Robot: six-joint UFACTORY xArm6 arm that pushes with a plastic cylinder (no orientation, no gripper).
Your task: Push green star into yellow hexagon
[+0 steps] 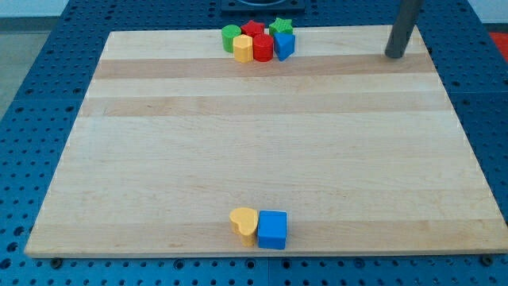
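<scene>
The green star (pixel 281 27) sits at the view's top centre, at the right end of a tight cluster, just above a blue block (pixel 284 44). The yellow hexagon (pixel 243 48) is at the cluster's lower left, two blocks left of the star. Between them are a red block (pixel 263 47) and another red block (pixel 252 28). A green cylinder (pixel 231 36) is at the cluster's left end. My tip (pixel 394 56) rests on the board at the view's top right, well to the right of the cluster and touching no block.
A yellow heart (pixel 244 224) and a blue cube (pixel 272 229) sit side by side, touching, near the board's bottom edge at centre. The wooden board (pixel 262 143) lies on a blue perforated table (pixel 48 95).
</scene>
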